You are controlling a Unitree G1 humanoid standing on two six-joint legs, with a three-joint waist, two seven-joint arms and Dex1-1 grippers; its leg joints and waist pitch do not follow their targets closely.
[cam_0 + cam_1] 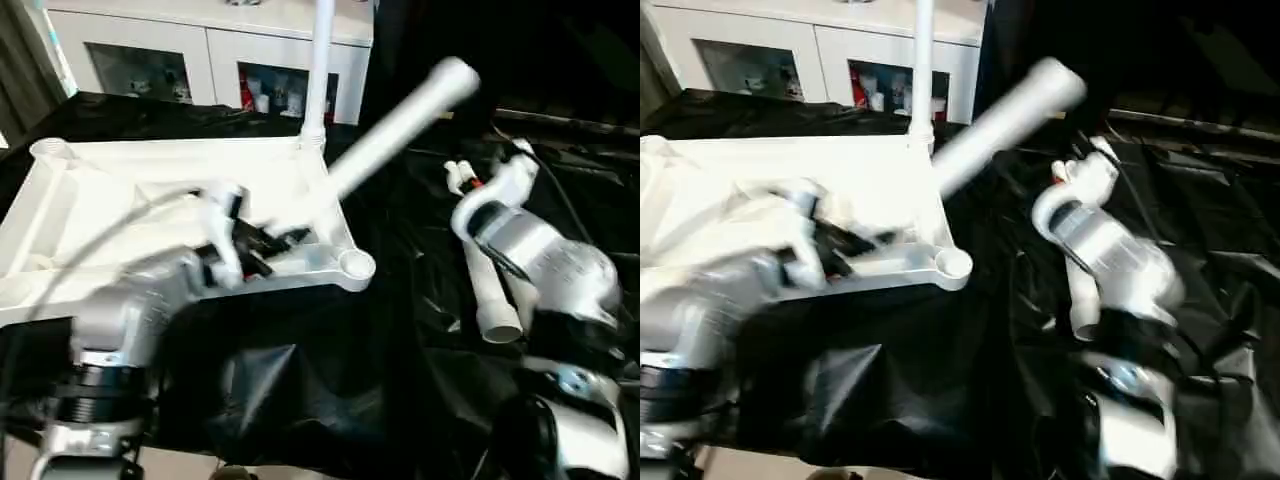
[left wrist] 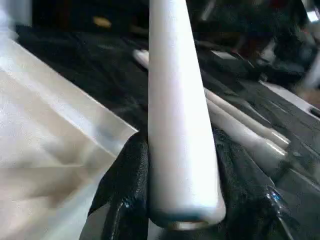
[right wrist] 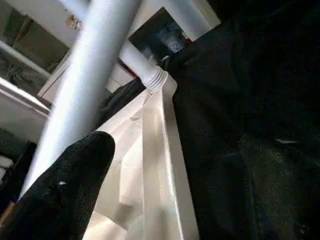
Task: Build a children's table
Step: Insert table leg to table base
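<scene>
Table top (image 1: pixel 120 215) is lying upside down on the black sheet (image 1: pixel 300 380), at left of the scene, ribbed side up. Left gripper (image 1: pixel 262 243) is reaching over its near rim, clamping the thin end of a slanted leg (image 1: pixel 400 125); the black fingers (image 2: pixel 125 185) are pressing both sides of the tube. One leg (image 1: pixel 319 70) is already standing upright in the far corner socket. The near corner socket (image 1: pixel 355 265) is sitting empty just beside the held end, probably the target. To do this well: bring the tube upright, centre its end over the socket, push straight down, no side load. At right, the right gripper (image 1: pixel 470 180) is hovering beside the slanted leg; its jaws are open. Two spare legs (image 1: pixel 495 300) are lying by the right forearm.

Left wrist view is showing the grip contact up close, which head views are blurring. Right wrist view is showing the threaded collar (image 3: pixel 156 77) of the standing leg.
</scene>
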